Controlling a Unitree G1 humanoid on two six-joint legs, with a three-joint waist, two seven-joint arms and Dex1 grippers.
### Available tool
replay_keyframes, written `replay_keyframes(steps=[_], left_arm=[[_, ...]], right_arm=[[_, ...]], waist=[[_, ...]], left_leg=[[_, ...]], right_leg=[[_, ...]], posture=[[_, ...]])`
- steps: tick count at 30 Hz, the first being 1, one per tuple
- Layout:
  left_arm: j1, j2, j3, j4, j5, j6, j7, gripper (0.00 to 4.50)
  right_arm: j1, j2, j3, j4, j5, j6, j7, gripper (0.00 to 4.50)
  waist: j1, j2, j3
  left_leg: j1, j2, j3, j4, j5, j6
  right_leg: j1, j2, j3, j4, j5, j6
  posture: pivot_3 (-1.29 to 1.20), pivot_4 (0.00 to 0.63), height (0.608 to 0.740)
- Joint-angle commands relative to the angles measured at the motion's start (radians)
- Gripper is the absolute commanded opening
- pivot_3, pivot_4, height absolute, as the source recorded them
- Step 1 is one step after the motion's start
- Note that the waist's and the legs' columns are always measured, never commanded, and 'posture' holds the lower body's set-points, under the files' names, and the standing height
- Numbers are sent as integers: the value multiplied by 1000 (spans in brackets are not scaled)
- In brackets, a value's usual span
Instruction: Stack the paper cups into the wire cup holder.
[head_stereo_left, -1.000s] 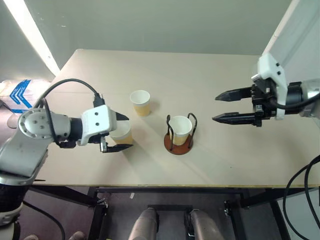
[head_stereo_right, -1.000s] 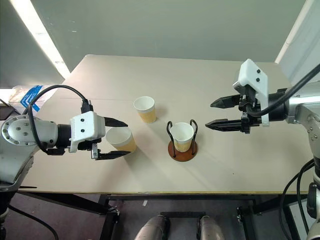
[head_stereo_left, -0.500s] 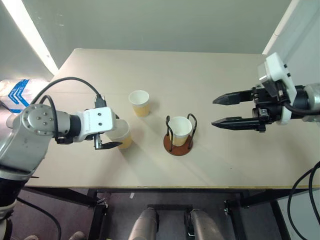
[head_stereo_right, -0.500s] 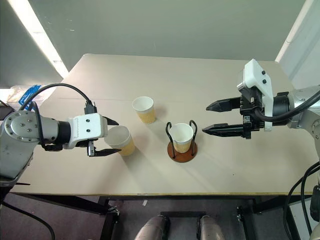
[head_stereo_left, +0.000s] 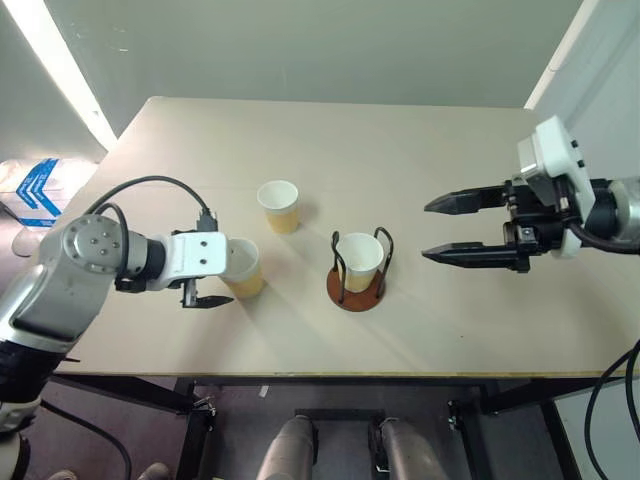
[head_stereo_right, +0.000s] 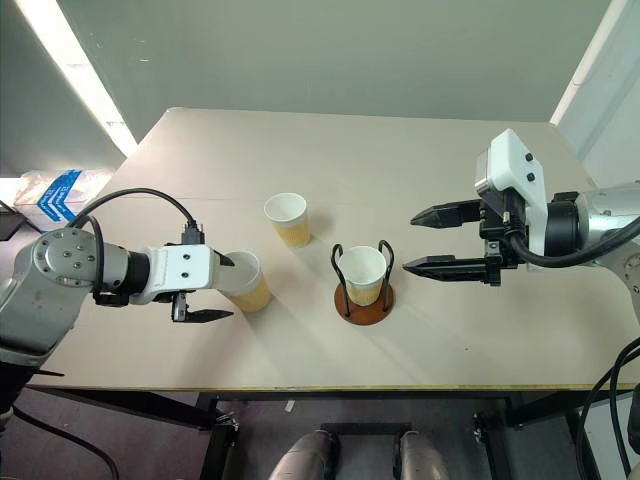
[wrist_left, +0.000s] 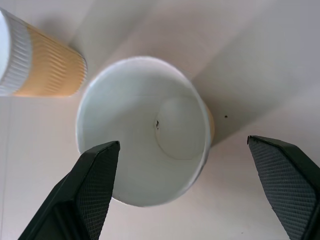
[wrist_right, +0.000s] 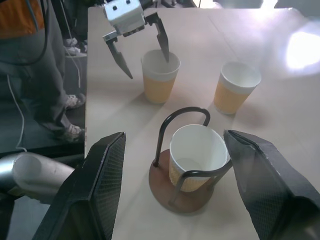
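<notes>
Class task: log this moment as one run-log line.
left end effector: open, straddling near paper cup | right end effector: open, empty, beside wire cup holder | holder: one cup inside | far cup: on table

On the beige rectangular table (head_stereo_left: 420, 330), the round reddish-brown disc holder with two black wire loops (head_stereo_left: 358, 270) stands near the middle, with one tan-yellow paper cup (head_stereo_left: 360, 260) seated inside its loops. A second tan-yellow paper cup (head_stereo_left: 279, 206) stands behind and to the left of the holder. A third tan-yellow paper cup (wrist_left: 150, 135) stands further left, between the parted fingers (wrist_left: 95, 185) of the left gripper (head_stereo_left: 218, 272). The right gripper (head_stereo_left: 455, 228), jaws apart, hangs above the table right of the holder, fingers pointing toward it.
</notes>
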Motion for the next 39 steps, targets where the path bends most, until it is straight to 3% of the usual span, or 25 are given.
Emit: replay_keyframes(steps=[1, 11, 12, 23, 33, 39], left_arm=[[-37, -19, -10, 27, 13, -69, -35, 3877], [-115, -90, 7, 72, -50, -137, -122, 253], [-118, -90, 8, 75, -52, -138, -125, 61], [-169, -92, 41, 87, -124, -103, -186, 61], [-472, -191, 63, 224, -297, 28, -306, 61], [-611, -265, -4, 297, -338, 20, -392, 61]], right_arm=[[5, -12, -41, -22, 16, -36, -13, 3380], [35, -29, -32, -27, 11, -76, -26, 3380], [35, -29, -32, -27, 13, -78, -28, 3380], [16, -9, -31, -15, 28, -92, -61, 3380], [123, -56, -110, -64, 120, -67, -52, 3380], [163, -65, -180, -106, 191, -55, -92, 3380]], waist=[[0, 0, 0], [2, 0, 0], [2, 0, 0], [3, 0, 0], [7, 0, 0], [5, 0, 0]], left_leg=[[0, 0, 0, 0, 0, 0], [-1, 0, 0, 1, 0, 1], [-1, 0, 0, 1, 0, 1], [-1, 0, 0, 1, 0, 2], [-2, 0, 1, 2, 1, 3], [-3, 0, 1, 3, 1, 4]], right_leg=[[0, 0, 0, 0, 0, 0], [0, 0, 0, 0, 0, 0], [0, 0, 0, 0, 0, 0], [0, 0, 0, 0, 0, 1], [1, 0, -1, -1, 1, 2], [2, 0, 0, -4, 6, 11]], posture=[[0, 150, 740], [0, 150, 740], [0, 150, 740], [0, 150, 740], [0, 150, 740], [0, 150, 740]])
